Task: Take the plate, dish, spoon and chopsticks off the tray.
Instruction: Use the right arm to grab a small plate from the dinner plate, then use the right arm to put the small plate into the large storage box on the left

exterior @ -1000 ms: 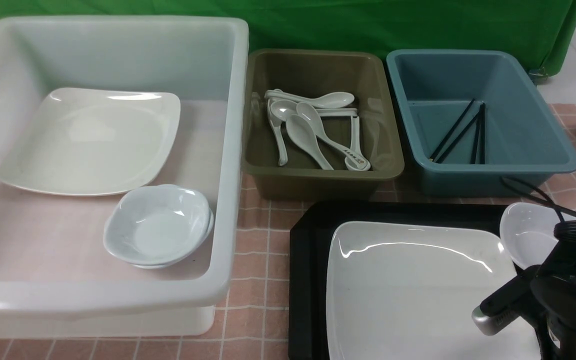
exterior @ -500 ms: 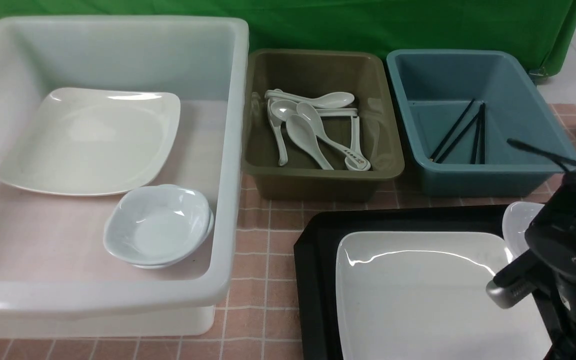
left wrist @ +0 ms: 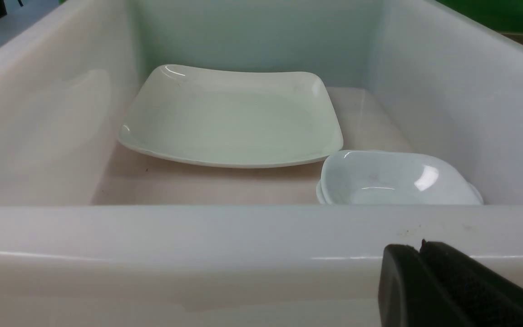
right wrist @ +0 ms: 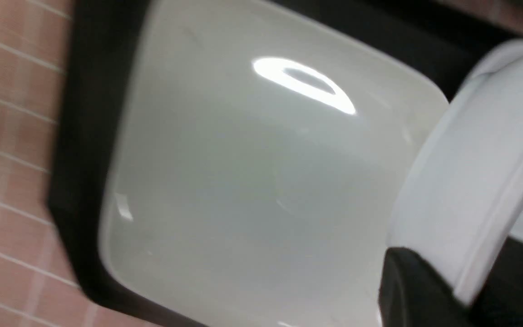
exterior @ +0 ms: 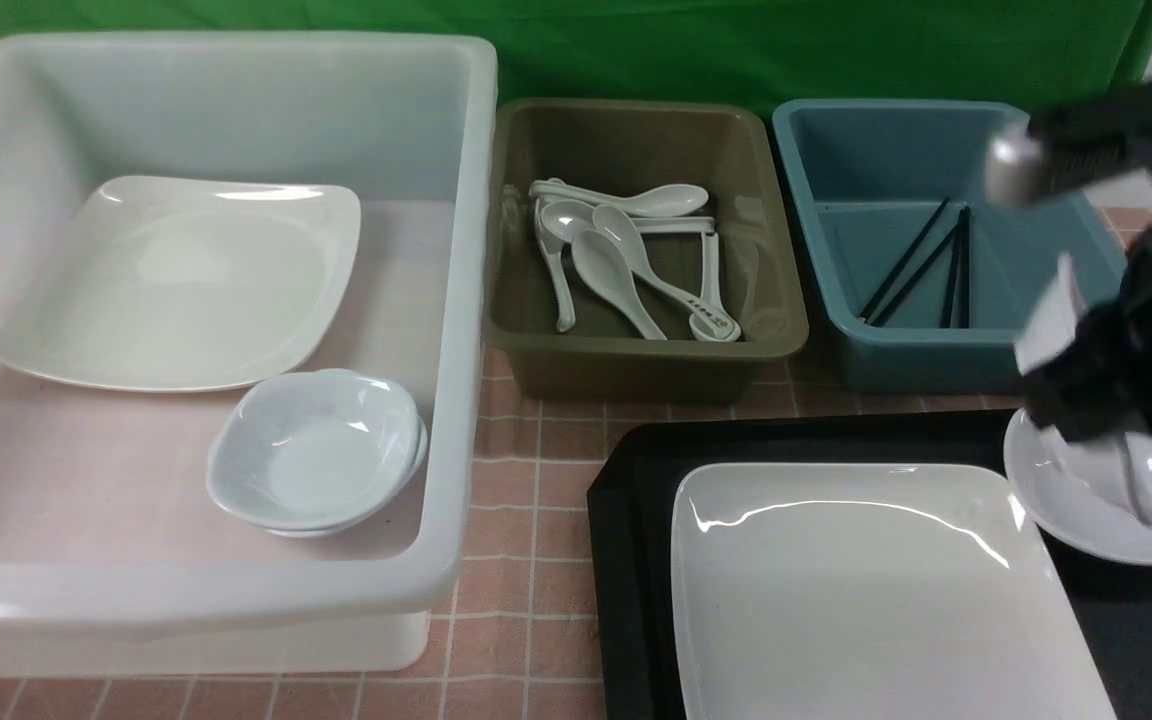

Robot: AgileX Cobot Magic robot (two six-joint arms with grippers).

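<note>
High above the far right corner of the black plastic tray (exterior: 626, 560), a small glossy white shallow dish (exterior: 1086, 505) is tilted, its rim pinched in my right gripper (right wrist: 461, 290); another lies below it, just beside the large white rounded-square plate (exterior: 856, 590). My left gripper (left wrist: 418, 254) is clenched empty before the translucent white tub (left wrist: 243, 236).

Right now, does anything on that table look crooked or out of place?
Only one small dish: it hangs tilted high above the far right corner of the black tray, pinched by its rim in the right gripper, while another rests at that corner. Nothing looks spilled or broken.
</note>
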